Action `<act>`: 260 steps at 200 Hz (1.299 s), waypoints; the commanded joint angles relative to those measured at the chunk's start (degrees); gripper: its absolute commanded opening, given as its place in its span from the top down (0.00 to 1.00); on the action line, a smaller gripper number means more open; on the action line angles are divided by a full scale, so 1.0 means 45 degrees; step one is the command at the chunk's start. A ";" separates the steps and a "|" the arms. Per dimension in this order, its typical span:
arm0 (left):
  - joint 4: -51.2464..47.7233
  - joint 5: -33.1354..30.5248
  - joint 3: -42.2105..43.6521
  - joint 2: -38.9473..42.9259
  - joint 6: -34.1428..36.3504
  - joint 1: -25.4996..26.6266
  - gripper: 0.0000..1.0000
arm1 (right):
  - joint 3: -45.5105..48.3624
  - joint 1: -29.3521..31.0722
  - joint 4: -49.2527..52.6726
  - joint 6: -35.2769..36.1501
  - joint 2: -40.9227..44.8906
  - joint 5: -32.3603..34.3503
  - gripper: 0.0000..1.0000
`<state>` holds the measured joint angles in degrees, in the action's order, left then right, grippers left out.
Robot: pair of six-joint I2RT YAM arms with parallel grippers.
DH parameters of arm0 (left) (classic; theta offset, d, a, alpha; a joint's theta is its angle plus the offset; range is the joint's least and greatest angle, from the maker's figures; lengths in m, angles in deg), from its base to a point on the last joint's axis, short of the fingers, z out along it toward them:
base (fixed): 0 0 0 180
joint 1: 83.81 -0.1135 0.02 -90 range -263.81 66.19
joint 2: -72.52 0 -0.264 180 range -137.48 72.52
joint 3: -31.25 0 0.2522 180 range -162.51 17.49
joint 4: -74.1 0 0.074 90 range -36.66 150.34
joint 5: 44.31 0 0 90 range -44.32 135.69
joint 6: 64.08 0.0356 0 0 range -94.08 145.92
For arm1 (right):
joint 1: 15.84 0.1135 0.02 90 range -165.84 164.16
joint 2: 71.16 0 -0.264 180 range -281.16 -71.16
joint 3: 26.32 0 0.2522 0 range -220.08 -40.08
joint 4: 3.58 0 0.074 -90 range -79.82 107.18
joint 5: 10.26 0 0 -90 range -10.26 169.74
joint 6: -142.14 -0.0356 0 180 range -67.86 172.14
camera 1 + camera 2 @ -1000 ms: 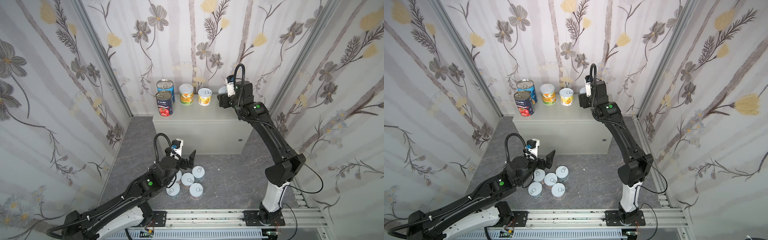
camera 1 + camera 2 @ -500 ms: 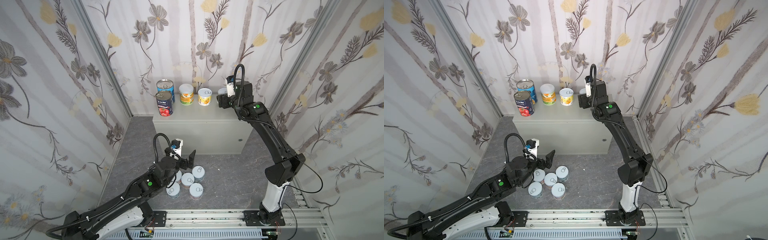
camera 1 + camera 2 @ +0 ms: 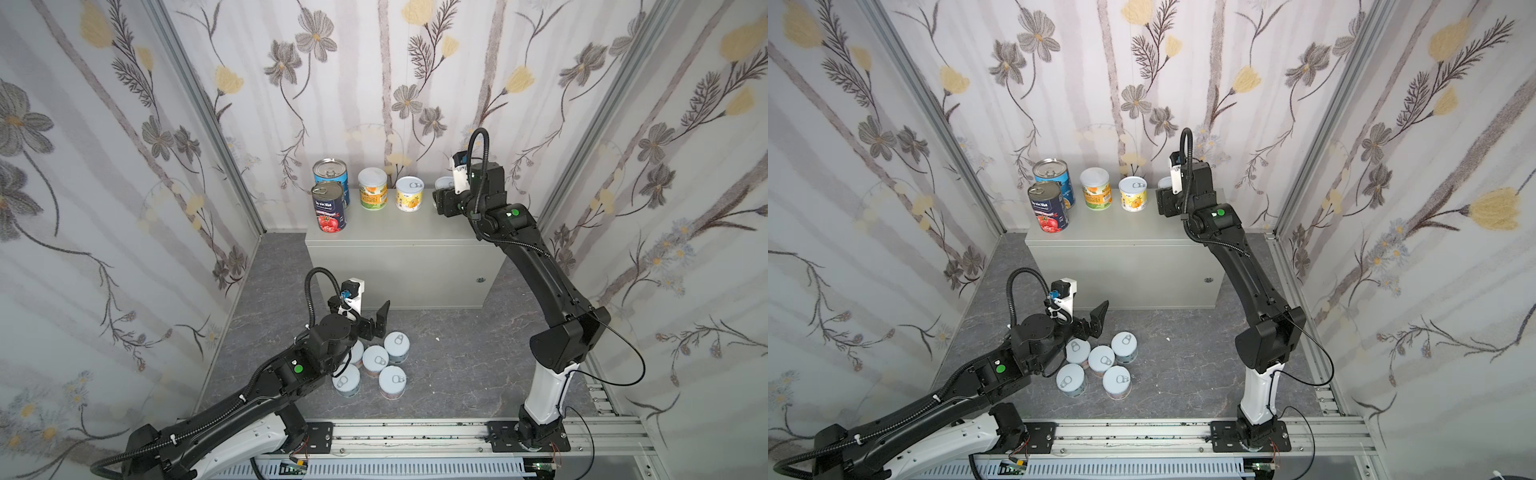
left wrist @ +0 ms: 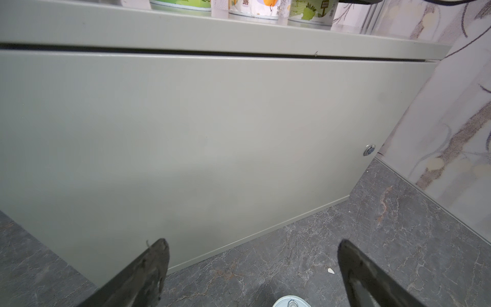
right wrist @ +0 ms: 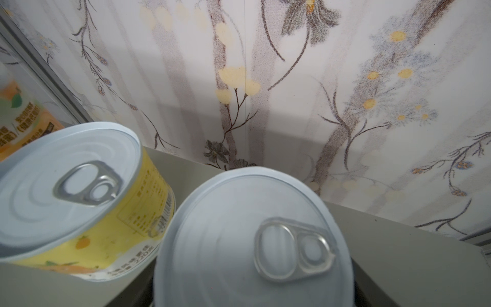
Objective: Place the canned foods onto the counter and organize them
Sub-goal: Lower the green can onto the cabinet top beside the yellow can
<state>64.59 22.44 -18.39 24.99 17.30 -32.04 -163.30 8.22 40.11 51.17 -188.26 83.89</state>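
Pale-lidded, ring-pull can upright on grey bench, apparently within right hand, grip unclear; left hand splayed wide.

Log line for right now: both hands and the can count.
left hand open by five floor cans | right hand at pale-lidded can, grip unclear | counter holds five

At upper centre, a tomato can, a blue can, an orange-labelled can and a yellow can are stood on the grey counter; a fifth can is half hidden by the right gripper. Lower down, five pale-lidded cans are clustered beside the spread left gripper.
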 commanded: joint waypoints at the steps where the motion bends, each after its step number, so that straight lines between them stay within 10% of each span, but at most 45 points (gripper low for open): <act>1: 0.0108 -0.0240 0.0004 -0.0044 -0.0037 -0.0012 0.00 | -0.0060 0.0037 -0.0577 0.0020 -0.0130 -0.0256 0.24; 260: 0.0034 -0.0148 0.0018 0.0054 -0.0096 -0.0039 0.00 | -0.0060 0.0054 -0.0607 0.0079 0.0021 -0.0118 0.21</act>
<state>64.39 22.37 -18.32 25.02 17.08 -32.15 -163.30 8.48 39.50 51.19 -188.45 84.39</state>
